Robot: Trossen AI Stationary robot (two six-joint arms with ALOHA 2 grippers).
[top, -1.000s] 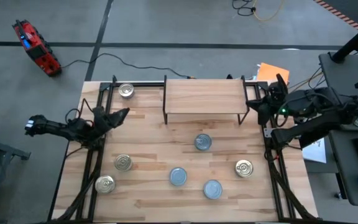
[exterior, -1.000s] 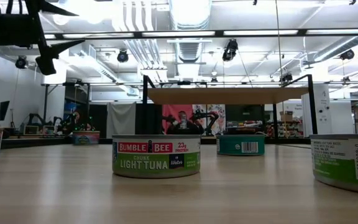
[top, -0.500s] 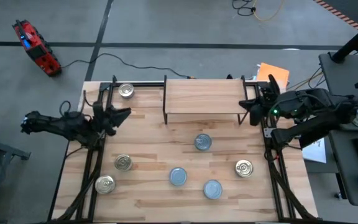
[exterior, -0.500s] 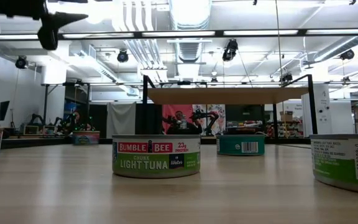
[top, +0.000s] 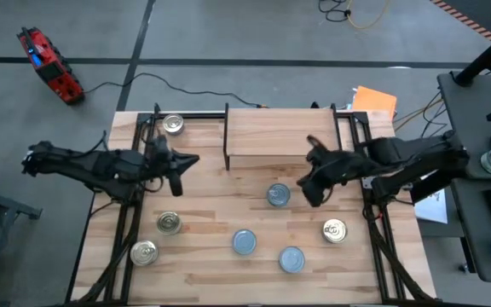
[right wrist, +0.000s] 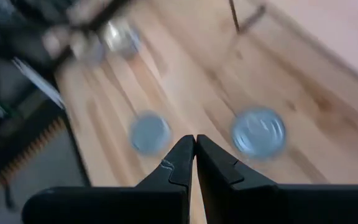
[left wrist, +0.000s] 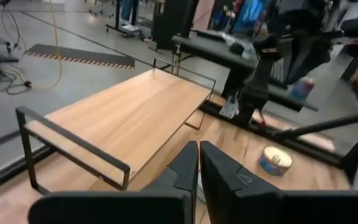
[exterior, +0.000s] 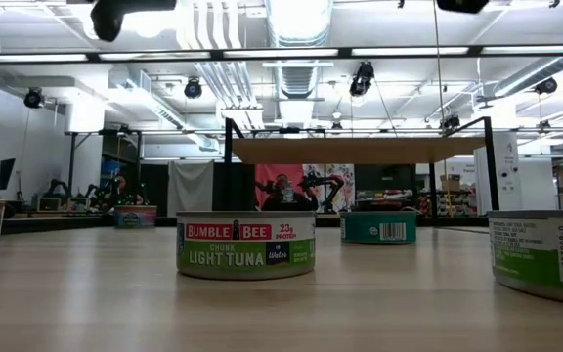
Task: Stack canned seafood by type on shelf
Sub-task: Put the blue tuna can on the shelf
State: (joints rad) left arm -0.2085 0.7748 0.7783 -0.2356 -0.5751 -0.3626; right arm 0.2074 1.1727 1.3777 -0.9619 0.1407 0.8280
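The shelf [top: 278,135] stands at the table's far middle, its top bare. Several tins of canned seafood rest flat on the table: blue-topped ones [top: 278,195], [top: 244,243], [top: 291,258] and silver-gold ones [top: 173,124], [top: 168,223], [top: 335,230]. My left gripper [top: 187,162] hovers shut, left of the shelf's near left leg, holding nothing. In its own view its fingers [left wrist: 197,155] point at the shelf [left wrist: 123,118]. My right gripper [top: 309,194] hangs shut above the table just in front of the shelf, right of the nearest blue tin. It looks down on two blue tins [right wrist: 150,132], [right wrist: 258,132].
Black frame rails [top: 130,213], [top: 373,230] run along the table's left and right sides. One more silver tin [top: 144,252] sits near the front left corner. In the low view a tuna tin [exterior: 246,245] stands in front, with the shelf [exterior: 360,149] behind it.
My left gripper has shut, risen and swung from the left rail toward the table's middle, rolling as it went. My right gripper, still shut, has moved from the right rail toward the table's left, in front of the shelf, tipping downward. No tin has moved.
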